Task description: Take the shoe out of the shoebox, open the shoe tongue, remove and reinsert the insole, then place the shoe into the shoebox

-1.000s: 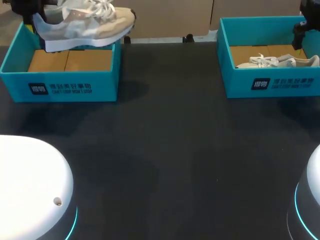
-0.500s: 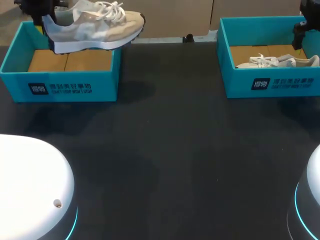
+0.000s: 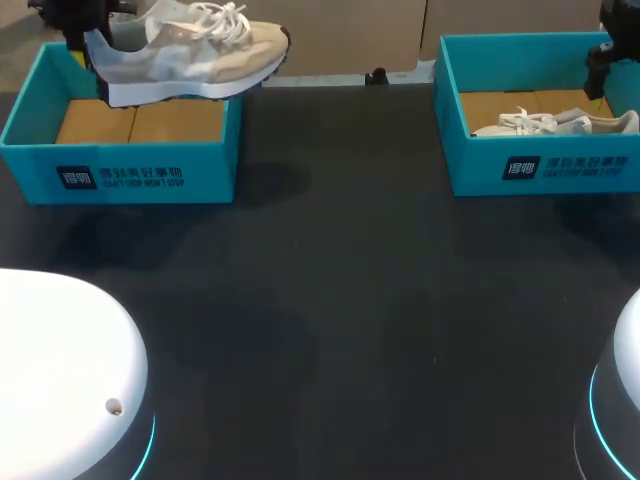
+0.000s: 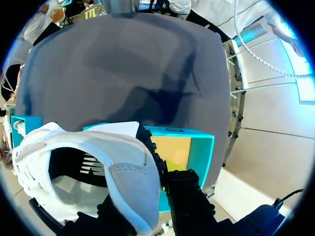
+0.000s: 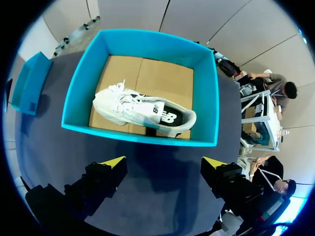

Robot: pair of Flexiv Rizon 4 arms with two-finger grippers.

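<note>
Heel of shoe clamped in left gripper, above shoebox; right gripper wide apart, empty, over second shoe.

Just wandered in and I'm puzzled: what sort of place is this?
Probably a robot practice lab: at a dark table, the left tool holds a grey shoe above the left shoebox, and a white shoe lies in the right shoebox.

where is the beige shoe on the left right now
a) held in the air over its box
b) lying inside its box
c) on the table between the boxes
A: the left gripper holds the shoe clear above the left shoebox.
</note>
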